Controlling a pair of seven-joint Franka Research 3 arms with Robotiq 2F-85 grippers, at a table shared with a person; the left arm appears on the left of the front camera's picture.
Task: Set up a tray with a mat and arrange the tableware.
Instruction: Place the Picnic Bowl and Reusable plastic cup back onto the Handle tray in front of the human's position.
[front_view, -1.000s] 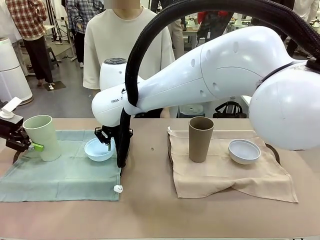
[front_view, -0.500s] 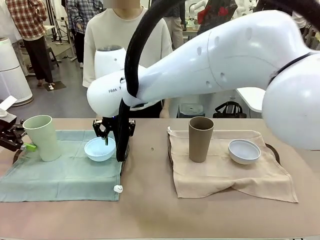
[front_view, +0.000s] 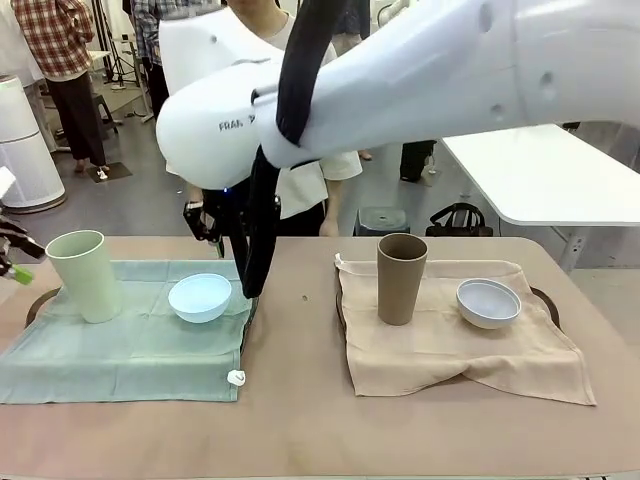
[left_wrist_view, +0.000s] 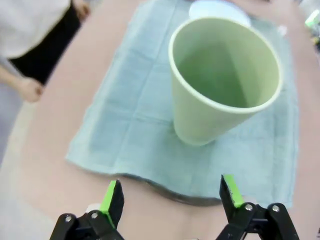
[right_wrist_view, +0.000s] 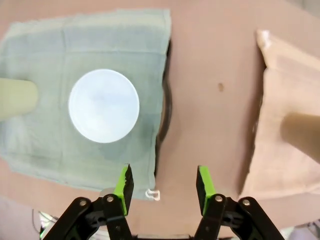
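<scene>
A mint green tumbler (front_view: 85, 275) and a light blue bowl (front_view: 200, 297) stand on a green mat (front_view: 120, 350) on the left. On the right, a beige mat (front_view: 450, 350) carries a brown tumbler (front_view: 401, 278) and a pale bowl (front_view: 488, 302). My right gripper (front_view: 212, 232) hangs above and behind the blue bowl, partly hidden by its cable. Its wrist view looks down on the bowl (right_wrist_view: 103, 105), with the gripper (right_wrist_view: 164, 186) open and holding nothing. My left gripper (front_view: 12, 262) sits at the far left edge. It stands open (left_wrist_view: 172, 197), short of the green tumbler (left_wrist_view: 220, 90).
Dark tray rims peek out under the mats (front_view: 35, 300) (front_view: 545, 297) (left_wrist_view: 165, 190). A person stands across the table, one hand (left_wrist_view: 30, 89) near its far edge. Bare brown tabletop (front_view: 300, 330) separates the two mats. A small white tag (front_view: 236, 377) lies at the green mat's corner.
My right gripper opened, left the blue bowl on the green mat and rose away from it. My left gripper pulled back leftward from the green tumbler.
</scene>
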